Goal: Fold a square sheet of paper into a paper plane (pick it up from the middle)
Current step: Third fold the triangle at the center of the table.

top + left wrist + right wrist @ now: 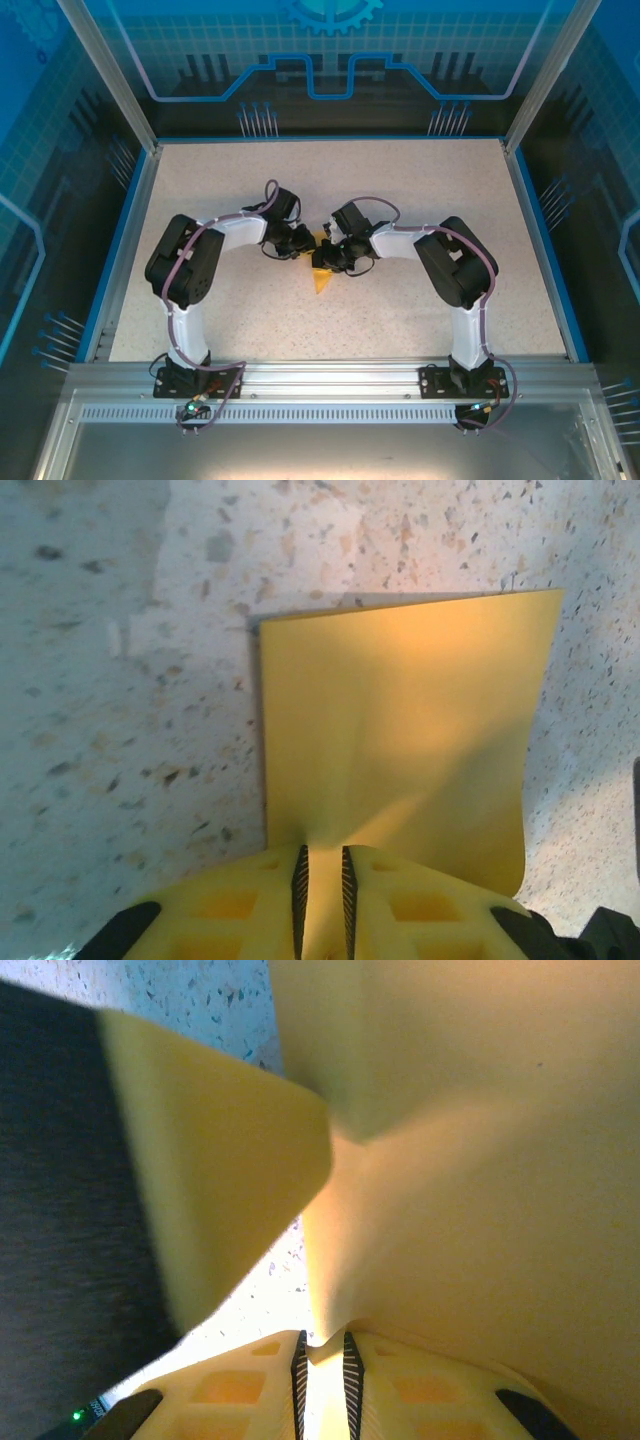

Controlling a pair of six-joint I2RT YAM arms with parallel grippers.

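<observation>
Now left gripper (322, 865), right gripper (322, 1345) both part open at the paper (321, 281) — tip points toward near side, axis near-far.

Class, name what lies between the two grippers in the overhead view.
The square sheet of paper bridges the left gripper and right gripper in the top view; each wrist view shows the fingers apart, not pinching it.

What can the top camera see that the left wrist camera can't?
Top camera: the left arm and right arm whole, bending in to meet at the middle. Left wrist camera: up close, the left gripper part open over the paper, the sheet slightly bowed. Both: the orange-yellow paper and the speckled table.
</observation>
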